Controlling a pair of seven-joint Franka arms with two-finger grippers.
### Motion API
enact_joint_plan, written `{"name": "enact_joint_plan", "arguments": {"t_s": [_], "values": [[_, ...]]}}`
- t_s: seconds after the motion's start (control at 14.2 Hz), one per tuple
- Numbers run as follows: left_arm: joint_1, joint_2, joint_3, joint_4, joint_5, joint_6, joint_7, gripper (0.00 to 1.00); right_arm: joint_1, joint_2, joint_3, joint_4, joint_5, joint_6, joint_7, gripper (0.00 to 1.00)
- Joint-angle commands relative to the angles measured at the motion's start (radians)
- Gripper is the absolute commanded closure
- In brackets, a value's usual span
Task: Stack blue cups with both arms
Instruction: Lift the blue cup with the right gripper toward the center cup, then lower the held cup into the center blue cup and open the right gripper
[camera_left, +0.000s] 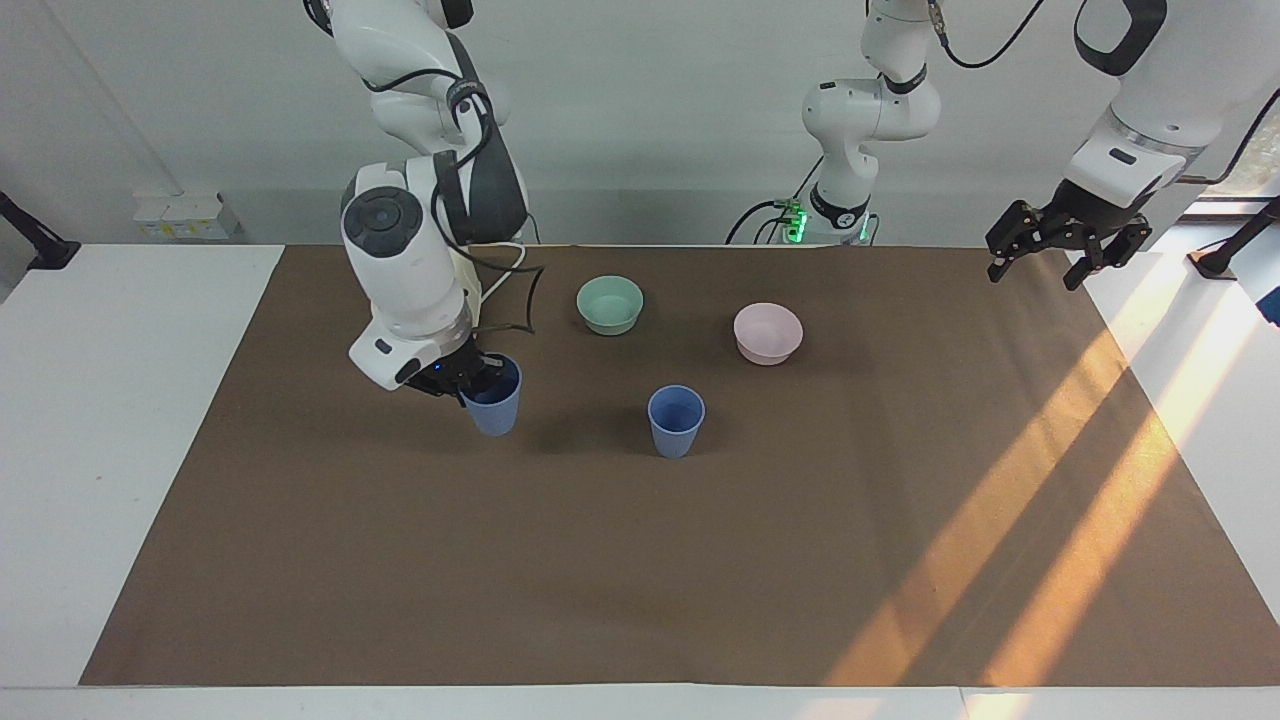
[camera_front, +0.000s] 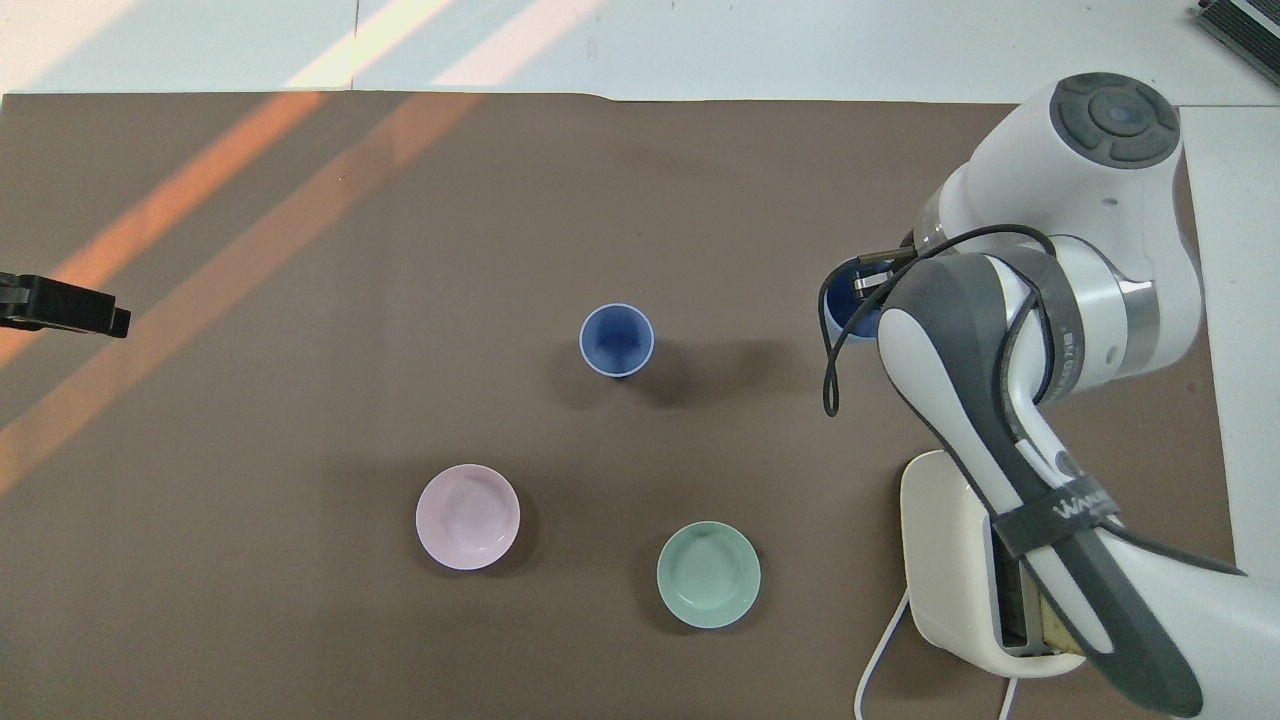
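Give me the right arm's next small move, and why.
Probably carry the held blue cup sideways until it is over the standing blue cup. The right gripper is shut on its rim and it looks lifted off the mat, upright. The left gripper waits open at its own end.

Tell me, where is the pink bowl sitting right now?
The pink bowl sits on the brown mat, beside the green bowl toward the left arm's end, and nearer the robots than the free-standing blue cup.
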Motion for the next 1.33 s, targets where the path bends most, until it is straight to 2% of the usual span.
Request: {"name": "enact_joint_plan", "arguments": {"t_s": [0.0, 0.14, 0.28, 0.35, 0.49, 0.84, 1.26], "values": [[0.018, -0.017, -0.015, -0.008, 0.014, -0.010, -0.004, 0.00, 0.040, 0.089, 0.054, 0.200, 0.005, -0.084, 0.092, 1.00], [0.018, -0.017, -0.014, -0.008, 0.014, -0.010, -0.004, 0.00, 0.069, 0.123, 0.107, 0.264, 0.007, -0.067, 0.248, 1.00], [0.018, -0.017, -0.015, -0.008, 0.014, -0.010, -0.004, 0.00, 0.080, 0.152, 0.181, 0.312, 0.004, -0.046, 0.310, 1.00], [0.018, -0.017, -0.015, -0.008, 0.014, -0.010, -0.004, 0.00, 0.107, 0.169, 0.190, 0.324, 0.004, -0.029, 0.342, 1.00], [0.018, -0.017, -0.015, -0.008, 0.014, -0.010, -0.004, 0.00, 0.155, 0.180, 0.189, 0.318, -0.001, 0.010, 0.388, 1.00], [0.016, -0.017, -0.015, -0.008, 0.014, -0.010, -0.004, 0.00, 0.155, 0.212, 0.189, 0.269, -0.010, 0.074, 0.390, 1.00], [0.016, -0.017, -0.015, -0.008, 0.014, -0.010, -0.004, 0.00, 0.149, 0.210, 0.187, 0.185, -0.011, 0.123, 0.387, 1.00]]}}
